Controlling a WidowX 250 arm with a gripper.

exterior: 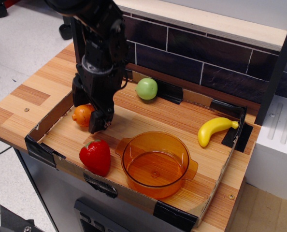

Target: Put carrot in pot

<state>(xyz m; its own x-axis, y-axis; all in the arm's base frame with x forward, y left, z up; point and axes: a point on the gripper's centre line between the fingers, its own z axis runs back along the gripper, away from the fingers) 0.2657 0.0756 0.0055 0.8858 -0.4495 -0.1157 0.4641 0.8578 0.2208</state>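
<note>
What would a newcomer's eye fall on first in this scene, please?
Probably the black pincer lowered over the carrot at the tray's left side, hiding its narrow end. Next, the big translucent orange pot standing empty at the tray's front, with a red strawberry just to its left.

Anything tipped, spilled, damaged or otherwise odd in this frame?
Nothing stands out. The pot sits upright and empty; the strawberry, green apple and banana lie apart in the cardboard tray. The gripper is down over the carrot, hiding its narrow end.
</note>
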